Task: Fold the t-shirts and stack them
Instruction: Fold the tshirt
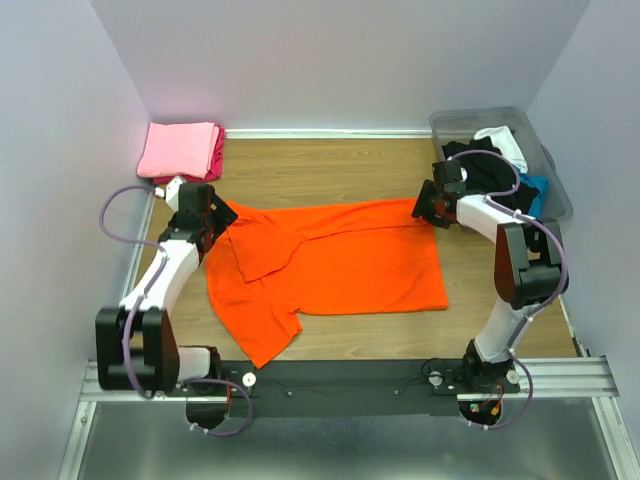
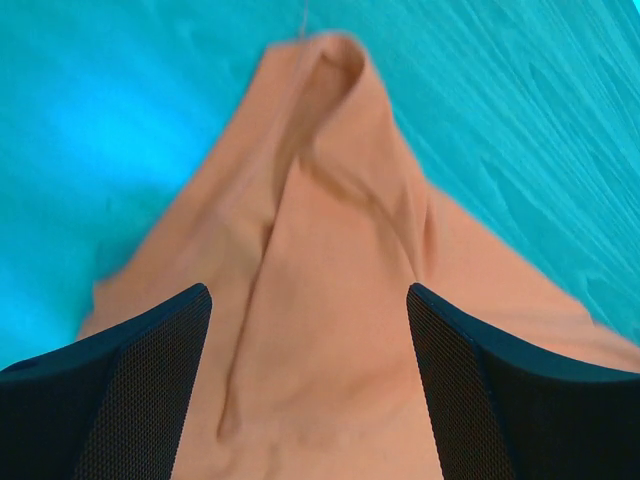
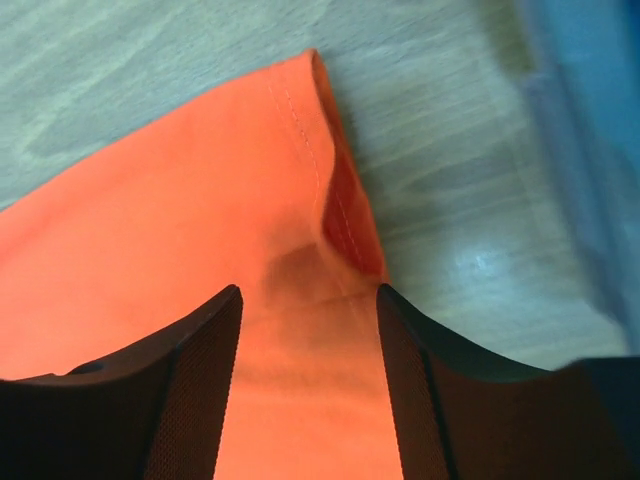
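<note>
A bright orange t-shirt (image 1: 340, 265) lies spread across the middle of the wooden table, one sleeve folded over its left part. My left gripper (image 1: 216, 216) hangs over the shirt's far left corner, jaws wide apart. In the left wrist view, the left gripper (image 2: 310, 300) has a ridge of the orange t-shirt (image 2: 330, 190) lying slack under it. My right gripper (image 1: 428, 208) is at the far right corner. In the right wrist view, the right gripper (image 3: 310, 295) stands open over the hemmed corner of the orange t-shirt (image 3: 180, 210).
Folded pink and magenta t-shirts (image 1: 182, 150) are stacked at the back left. A translucent grey bin (image 1: 482, 114) at the back right holds black (image 1: 490, 172), white (image 1: 506, 143) and blue (image 1: 537, 187) shirts. Walls close in on three sides. A metal rail (image 1: 350, 378) runs along the near edge.
</note>
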Available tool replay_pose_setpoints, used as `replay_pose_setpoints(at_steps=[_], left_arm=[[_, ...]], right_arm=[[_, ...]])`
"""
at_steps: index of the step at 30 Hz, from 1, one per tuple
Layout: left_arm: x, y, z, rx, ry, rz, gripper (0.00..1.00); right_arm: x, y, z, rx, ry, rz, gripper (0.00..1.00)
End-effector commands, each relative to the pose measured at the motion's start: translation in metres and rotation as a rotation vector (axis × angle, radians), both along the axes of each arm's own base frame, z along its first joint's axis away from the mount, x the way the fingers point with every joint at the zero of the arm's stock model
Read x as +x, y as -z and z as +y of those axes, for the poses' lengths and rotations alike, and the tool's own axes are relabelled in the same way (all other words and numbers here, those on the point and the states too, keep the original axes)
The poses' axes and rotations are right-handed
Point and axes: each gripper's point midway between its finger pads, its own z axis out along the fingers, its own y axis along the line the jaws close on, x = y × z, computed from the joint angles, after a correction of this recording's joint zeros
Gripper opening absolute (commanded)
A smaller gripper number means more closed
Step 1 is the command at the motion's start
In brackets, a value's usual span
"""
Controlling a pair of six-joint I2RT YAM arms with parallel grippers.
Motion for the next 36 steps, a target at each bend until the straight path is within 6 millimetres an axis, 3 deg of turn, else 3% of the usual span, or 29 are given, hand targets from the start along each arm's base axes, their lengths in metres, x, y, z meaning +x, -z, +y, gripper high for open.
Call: replay_pose_setpoints(at_steps=[1, 5, 10, 13, 22, 28, 36], left_arm=[[0.046, -0.003, 0.006, 0.058, 0.089, -0.028, 0.87], [0.076, 0.000, 0.006, 0.029, 0.118, -0.071, 0.83], [0.095, 0.026, 0.008, 0.062, 0.157, 0.008, 0.79], [0.101, 0.031, 0.009, 0.064, 0.162, 0.018, 0.78], [0.104, 0.044, 0.005, 0.070, 0.213, 0.039, 0.70], [0.106, 0.053, 0.006, 0.069, 0.210, 0.048, 0.64], [0.126, 0.056, 0.003, 0.053, 0.218, 0.010, 0.54]], right_arm=[[0.001, -0.036, -0.003, 0.008, 0.014, -0.052, 0.65], [0.012, -0.049, -0.005, -0.023, -0.009, -0.090, 0.66], [0.031, -0.061, 0.006, 0.011, -0.038, -0.122, 0.55], [0.041, -0.050, 0.002, -0.011, -0.025, -0.104, 0.52], [0.044, -0.015, 0.010, 0.007, -0.055, -0.029, 0.47], [0.046, -0.006, 0.013, 0.014, -0.082, -0.013, 0.47], [0.047, 0.009, 0.012, 0.017, -0.068, 0.013, 0.46]])
